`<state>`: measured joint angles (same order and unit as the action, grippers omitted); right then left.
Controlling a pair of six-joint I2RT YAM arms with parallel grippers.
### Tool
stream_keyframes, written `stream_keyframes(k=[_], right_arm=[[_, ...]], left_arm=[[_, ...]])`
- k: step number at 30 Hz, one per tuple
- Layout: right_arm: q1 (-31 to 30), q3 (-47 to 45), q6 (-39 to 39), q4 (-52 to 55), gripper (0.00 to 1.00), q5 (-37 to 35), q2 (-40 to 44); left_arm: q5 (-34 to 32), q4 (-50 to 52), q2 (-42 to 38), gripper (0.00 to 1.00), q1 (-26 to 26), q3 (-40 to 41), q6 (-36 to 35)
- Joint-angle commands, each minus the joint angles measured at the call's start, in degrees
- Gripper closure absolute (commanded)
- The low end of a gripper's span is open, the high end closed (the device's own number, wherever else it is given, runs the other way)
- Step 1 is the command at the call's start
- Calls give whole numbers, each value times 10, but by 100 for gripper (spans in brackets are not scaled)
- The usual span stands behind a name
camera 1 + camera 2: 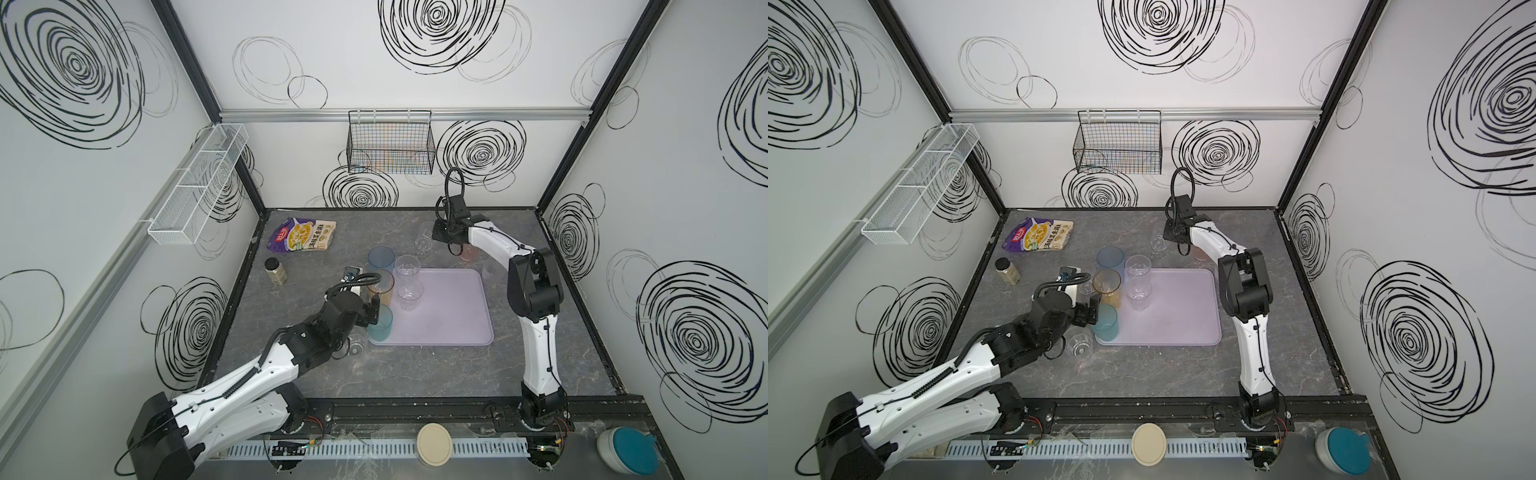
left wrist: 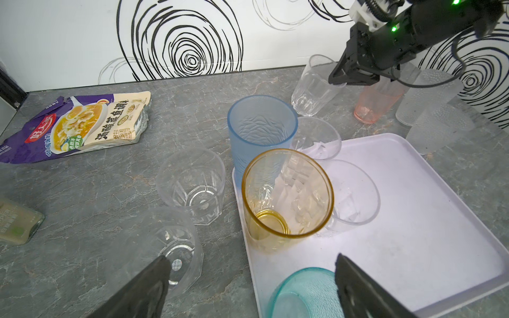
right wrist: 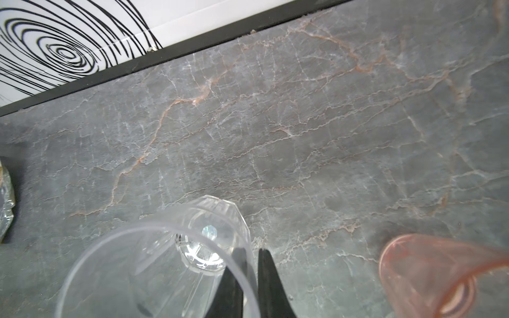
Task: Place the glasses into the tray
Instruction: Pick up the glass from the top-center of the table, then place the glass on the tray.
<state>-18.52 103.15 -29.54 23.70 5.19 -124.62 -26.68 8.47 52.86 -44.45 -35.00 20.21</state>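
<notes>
In a top view the tray (image 1: pixel 453 316) carries the amber glass (image 1: pixel 385 294), the teal glass (image 1: pixel 380 329) and clear ones. Left wrist: the left hand (image 2: pixel 252 264) stands open by the teal glass. Right wrist: past the tray's far edge, the right hand (image 3: pixel 249 257) pinches the wall of a clear tumbler (image 3: pixel 165 261); it is best lifted straight, missing the pink glass (image 3: pixel 429 275).

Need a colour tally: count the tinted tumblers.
4: amber and teal in the tray, blue by its far corner, pink on the table beside the right pincer; more may be hidden.
</notes>
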Motion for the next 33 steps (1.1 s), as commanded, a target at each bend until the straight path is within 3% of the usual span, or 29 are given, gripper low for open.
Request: stream_keyframes(k=[1, 7, 14, 20, 26, 33], right_arm=[[-7, -13, 5, 4, 91, -18, 70], [-24, -90, 14, 15, 92, -40, 178], [-59, -250, 31, 51, 92, -85, 332], [-103, -365, 34, 109, 92, -96, 431], [-175, -412, -4, 166, 93, -119, 455], [-280, -436, -81, 155, 93, -116, 424]], left_arm=[[-23, -21, -13, 4, 4, 5, 9], [-21, -5, -37, 4, 20, -2, 17], [86, 51, -61, 4, 121, -19, 41], [102, 63, -92, 4, 146, -6, 41], [106, 62, -93, 4, 141, 12, 69], [70, 62, -90, 4, 101, 13, 70]])
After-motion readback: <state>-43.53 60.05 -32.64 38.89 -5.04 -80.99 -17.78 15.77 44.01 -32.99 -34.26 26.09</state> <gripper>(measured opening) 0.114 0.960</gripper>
